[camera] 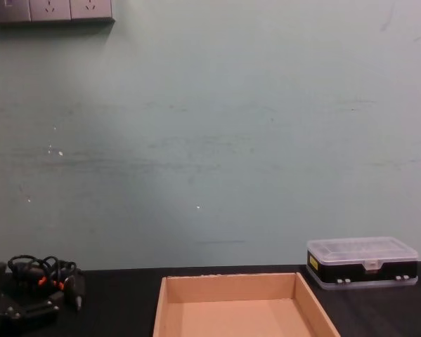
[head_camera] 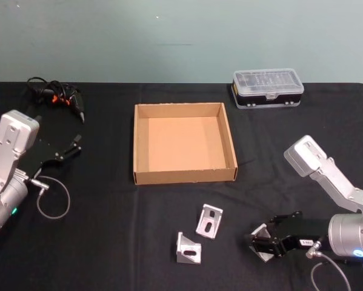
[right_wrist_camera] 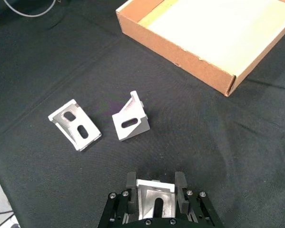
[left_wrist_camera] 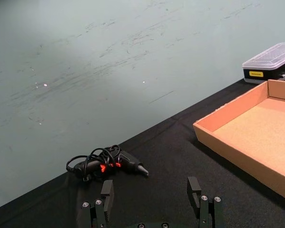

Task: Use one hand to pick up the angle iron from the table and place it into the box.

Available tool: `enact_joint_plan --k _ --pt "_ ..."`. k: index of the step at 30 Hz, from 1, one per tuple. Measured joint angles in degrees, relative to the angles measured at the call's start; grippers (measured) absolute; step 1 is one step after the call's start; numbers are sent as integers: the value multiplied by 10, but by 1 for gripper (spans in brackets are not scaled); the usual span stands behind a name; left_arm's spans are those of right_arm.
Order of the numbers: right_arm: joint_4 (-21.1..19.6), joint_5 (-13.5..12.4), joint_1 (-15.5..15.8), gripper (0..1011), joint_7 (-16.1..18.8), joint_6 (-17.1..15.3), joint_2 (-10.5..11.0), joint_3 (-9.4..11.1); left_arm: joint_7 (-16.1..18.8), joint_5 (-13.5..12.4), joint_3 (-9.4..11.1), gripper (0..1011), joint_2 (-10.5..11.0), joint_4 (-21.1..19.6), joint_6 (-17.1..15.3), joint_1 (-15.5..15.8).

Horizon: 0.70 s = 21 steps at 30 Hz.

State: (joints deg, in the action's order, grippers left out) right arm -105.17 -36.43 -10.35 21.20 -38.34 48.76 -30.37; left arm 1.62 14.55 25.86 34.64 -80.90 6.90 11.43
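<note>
The angle iron [right_wrist_camera: 154, 203] I'm after sits between the fingers of my right gripper [right_wrist_camera: 155, 182], low over the table [head_camera: 108, 242]. The fingers look pressed against its two side edges, pinching it. I cannot tell whether it has cleared the table. Two more angle irons [head_camera: 209, 220] [head_camera: 188, 248] lie just beside it at my 9 o'clock. The cardboard box [head_camera: 184, 176] stands open at 11 o'clock, apart from them. My left gripper [head_camera: 71, 150] waits spread wide, well off at the box's 9 o'clock. I judge the hold thin: gripped on narrow metal edges, the piece could pivot or slip as I lift. Carried too low, it could catch the box's near wall.
</note>
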Motion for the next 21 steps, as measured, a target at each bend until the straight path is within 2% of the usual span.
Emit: enact_joint_plan --k 11,21 --pt "-2 9 5 488 5 2 -2 6 0 0 0 1011 0 0 0 0" --pt "-46 9 20 488 -14 23 1 42 0 0 0 1011 0 0 0 0"
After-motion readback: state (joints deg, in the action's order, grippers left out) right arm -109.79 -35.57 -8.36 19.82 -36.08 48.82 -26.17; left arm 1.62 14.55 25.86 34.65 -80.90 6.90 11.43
